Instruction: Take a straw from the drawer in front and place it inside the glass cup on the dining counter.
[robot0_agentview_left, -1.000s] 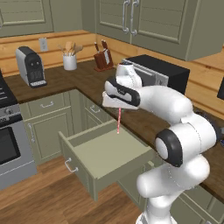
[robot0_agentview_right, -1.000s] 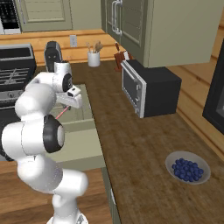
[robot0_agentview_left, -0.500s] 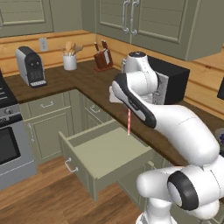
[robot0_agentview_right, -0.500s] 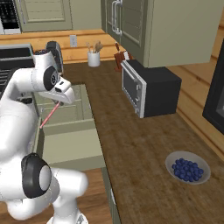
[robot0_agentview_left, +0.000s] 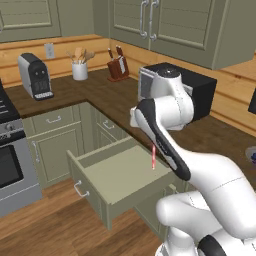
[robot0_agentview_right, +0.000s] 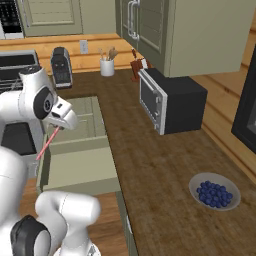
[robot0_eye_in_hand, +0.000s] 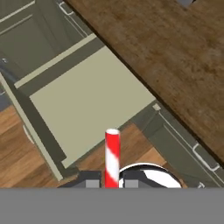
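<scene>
Two base views flanking the open drawer (robot0_agentview_left: 120, 175); hand view straight down.

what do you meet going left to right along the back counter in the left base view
coffee machine → white utensil holder → knife block → black microwave

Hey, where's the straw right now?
The straw is clamped in the gripper, hanging above the open drawer beside the dark countertop.

A black microwave (robot0_agentview_right: 172, 102), a coffee maker (robot0_agentview_left: 35, 76) and a bowl of blueberries (robot0_agentview_right: 214, 191) sit on the wall countertop (robot0_agentview_right: 150, 165).
</scene>
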